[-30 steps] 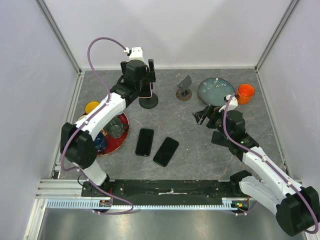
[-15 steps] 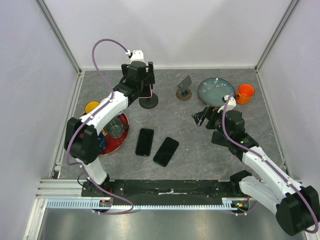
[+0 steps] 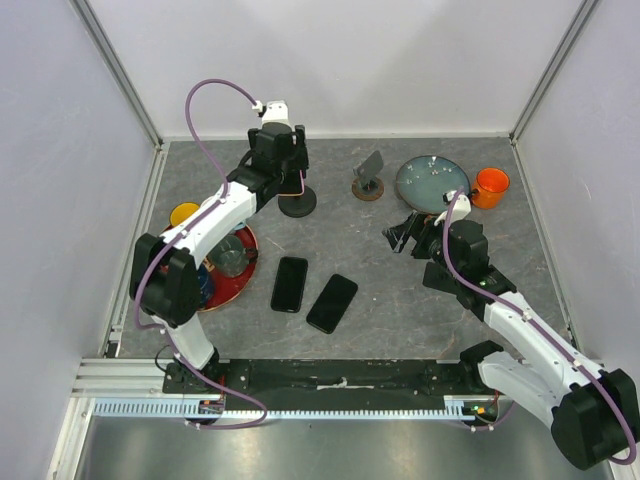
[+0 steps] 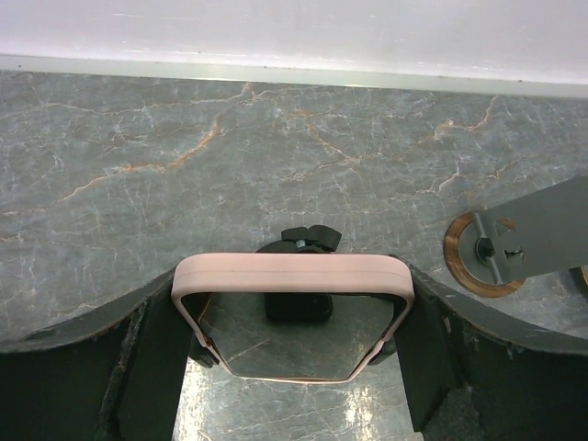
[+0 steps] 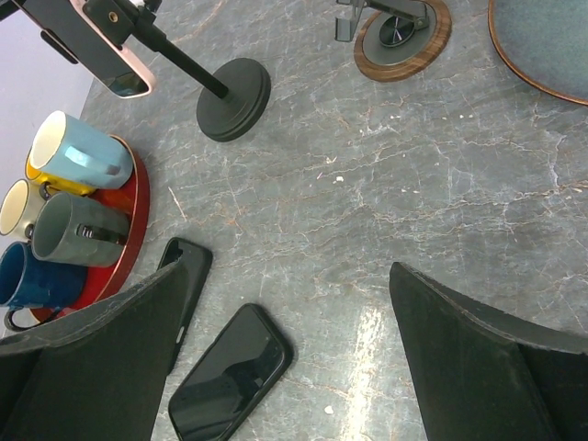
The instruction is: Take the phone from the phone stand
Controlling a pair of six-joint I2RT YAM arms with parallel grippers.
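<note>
My left gripper (image 4: 294,308) straddles the pink-cased phone (image 4: 292,335) atop the phone stand (image 3: 297,205); I cannot tell whether I grip it. Next: clamp firmly, lift clear.

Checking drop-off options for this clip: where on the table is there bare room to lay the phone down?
Bare marble lies between the black stand base, the wooden-base stand and the two flat phones; also right of those phones, before the right arm. Crowded: the red tray of mugs at left, plate and orange mug at back right.
</note>
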